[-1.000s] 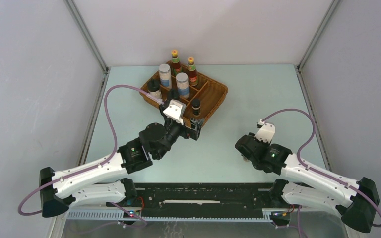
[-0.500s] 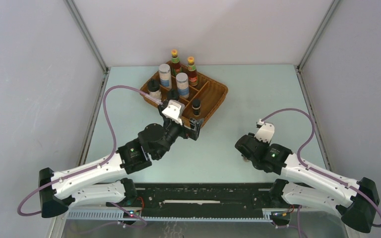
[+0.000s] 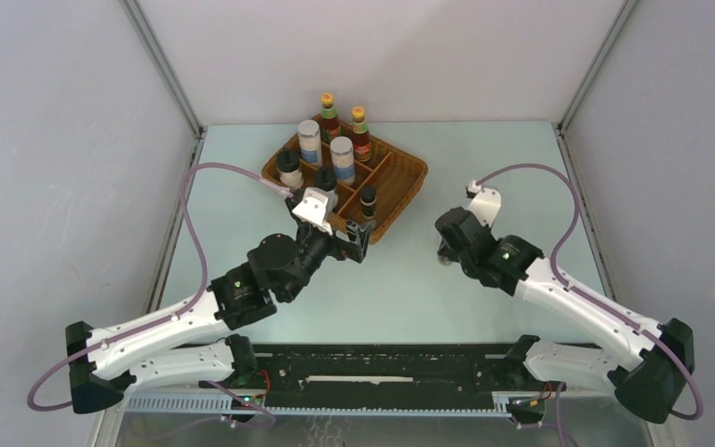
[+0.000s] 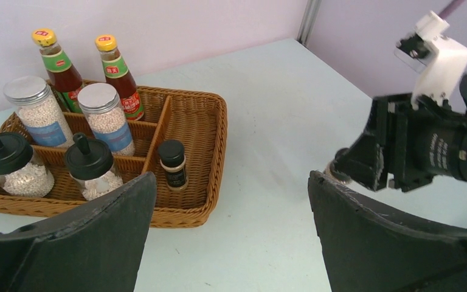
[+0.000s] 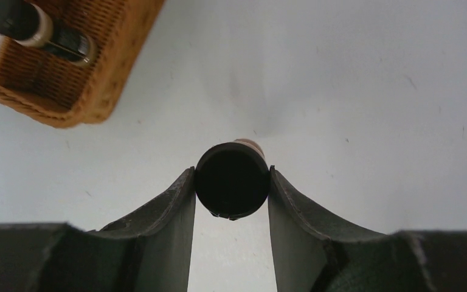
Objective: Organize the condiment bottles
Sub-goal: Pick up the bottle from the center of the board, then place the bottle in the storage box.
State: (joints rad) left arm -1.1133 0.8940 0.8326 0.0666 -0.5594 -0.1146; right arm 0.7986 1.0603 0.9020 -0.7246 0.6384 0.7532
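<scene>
One small vial (image 5: pixel 231 180), upright I think, sits clamped in my right gripper (image 5: pixel 231 190); the tray (image 5: pixel 48 88) lies far-left.

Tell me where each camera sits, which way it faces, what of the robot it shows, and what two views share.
Top external: fixed above and behind the arm bases, looking down on the table; both arms and the wicker tray show.
Left wrist: on the left arm, facing across the table toward the tray; its own open fingers frame the view.
Right wrist: on the right arm, facing down at a slant; the right gripper is shut on a dark-capped vial.
Shared: top and left wrist both show the bottles in the tray.
</scene>
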